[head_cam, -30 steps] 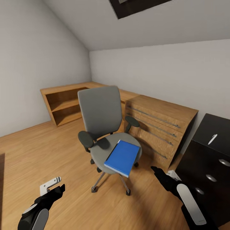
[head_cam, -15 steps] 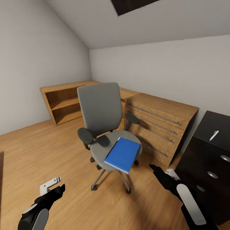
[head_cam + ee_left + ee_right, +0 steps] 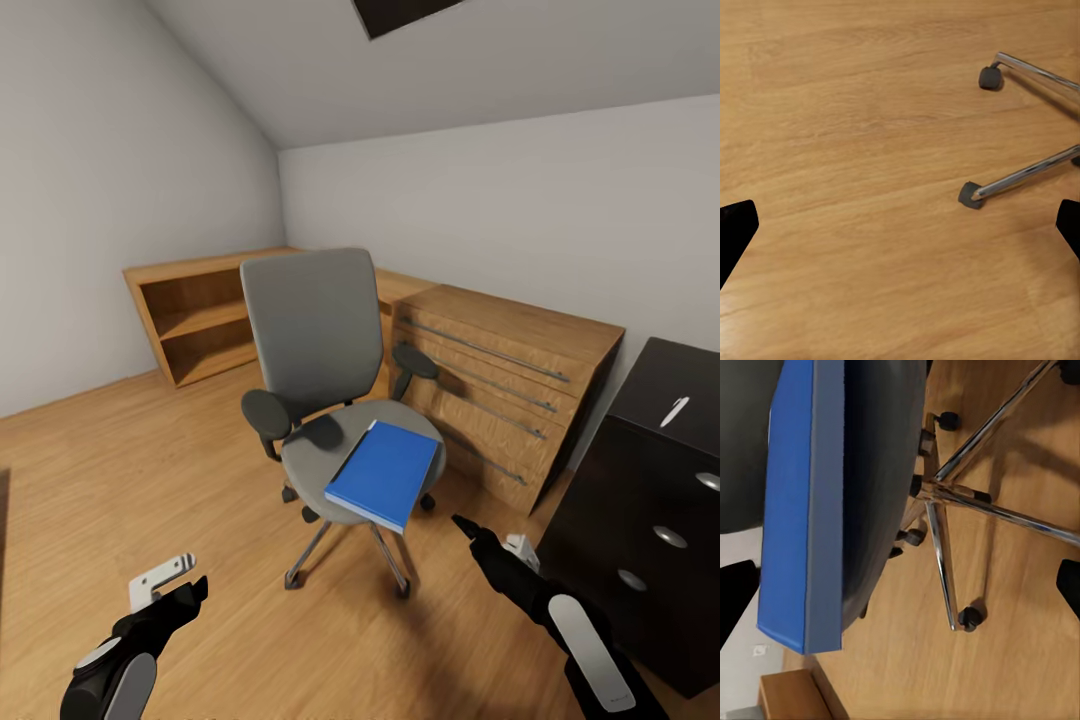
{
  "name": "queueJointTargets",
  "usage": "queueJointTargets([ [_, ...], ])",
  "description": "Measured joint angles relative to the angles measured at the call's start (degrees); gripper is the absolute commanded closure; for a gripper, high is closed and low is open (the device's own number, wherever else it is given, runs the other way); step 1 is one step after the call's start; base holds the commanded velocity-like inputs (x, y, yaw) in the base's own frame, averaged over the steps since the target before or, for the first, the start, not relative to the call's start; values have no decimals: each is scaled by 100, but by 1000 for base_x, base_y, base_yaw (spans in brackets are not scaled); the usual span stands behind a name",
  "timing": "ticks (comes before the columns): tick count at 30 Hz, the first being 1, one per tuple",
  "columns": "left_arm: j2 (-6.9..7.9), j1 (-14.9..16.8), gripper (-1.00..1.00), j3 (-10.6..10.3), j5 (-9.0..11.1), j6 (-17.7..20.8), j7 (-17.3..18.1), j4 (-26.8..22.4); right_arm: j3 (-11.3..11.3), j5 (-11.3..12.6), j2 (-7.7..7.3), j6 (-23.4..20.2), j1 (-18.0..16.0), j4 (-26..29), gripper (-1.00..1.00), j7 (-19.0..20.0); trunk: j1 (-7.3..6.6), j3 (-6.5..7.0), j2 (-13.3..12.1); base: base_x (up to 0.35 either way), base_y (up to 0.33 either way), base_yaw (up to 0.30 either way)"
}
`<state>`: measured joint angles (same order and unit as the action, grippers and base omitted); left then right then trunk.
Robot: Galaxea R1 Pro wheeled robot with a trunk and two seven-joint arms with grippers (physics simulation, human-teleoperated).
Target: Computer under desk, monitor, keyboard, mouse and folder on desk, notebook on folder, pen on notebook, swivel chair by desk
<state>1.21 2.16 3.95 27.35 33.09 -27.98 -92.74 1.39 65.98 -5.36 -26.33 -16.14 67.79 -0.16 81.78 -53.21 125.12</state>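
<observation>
The bedroom's wood plank floor (image 3: 120,470) filled the lower half of the head view, with a light wooden dresser (image 3: 500,385) at centre right and the black drawer end of the desk (image 3: 650,500) at the right edge. A slim white pen (image 3: 675,411) lay on that desk's top.

The swivel chair (image 3: 320,400) stood at the frame's centre, its chrome legs (image 3: 1020,176) crossing the right side of the left wrist view. The folder (image 3: 384,474) lay flat on the seat's front right part, one corner jutting past the seat edge, its long axis running from the lower left toward the upper right.

The right gripper (image 3: 480,535), low and right of centre, sat just below and right of the folder; it looked the nearer tool, its camera facing the folder's edge (image 3: 799,510) from the side. Its fingers were spread, grasping nothing. The left gripper (image 3: 170,590), at lower left and well apart from the chair, was likewise spread and unloaded.
</observation>
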Motion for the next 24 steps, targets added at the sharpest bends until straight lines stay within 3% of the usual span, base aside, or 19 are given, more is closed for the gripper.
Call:
queueJointTargets([
  [5, 0, 0, -100, -4, 0, 0, 0, 0, -13, 37, 44, 13, 0, -3, -100, 78, 110, -90, 201, 0, 0, 0],
  [9, 0, 0, -100, -56, 0, 0, 3, 3, -31, 64, 125, 17, 0, 118, -100, 91, 110, -90, 202, 0, 0, 0],
  [11, 4, 0, -100, -122, 0, 0, 7, 1, -35, 78, 430, 19, 0, 236, -100, 100, 110, -90, 202, 0, 0, 0],
  [13, 5, 0, -100, -133, 0, 0, 8, 1, -27, 69, 567, 19, 0, 249, -100, 102, 110, -90, 202, 0, 0, 0],
  [14, 7, 1, -100, -143, 0, 0, 9, 2, -21, 66, 729, 35, 0, 258, -100, 104, 110, -90, 202, 0, 0, 0],
  [17, 8, 0, -100, -148, 0, 0, 11, 1, -21, 46, 838, 129, 0, 267, -100, 106, 110, -90, 202, 0, 0, 0],
  [21, 6, 0, -100, -158, 0, 0, 13, 0, -93, 27, 939, 990, 0, 244, -100, 107, 110, -90, 202, 0, 0, 0],
  [24, 6, 0, -100, -161, 0, 0, 10, 2, -325, 27, 946, 1438, -1, 231, -100, 100, 110, -90, 202, 0, 0, 0],
])
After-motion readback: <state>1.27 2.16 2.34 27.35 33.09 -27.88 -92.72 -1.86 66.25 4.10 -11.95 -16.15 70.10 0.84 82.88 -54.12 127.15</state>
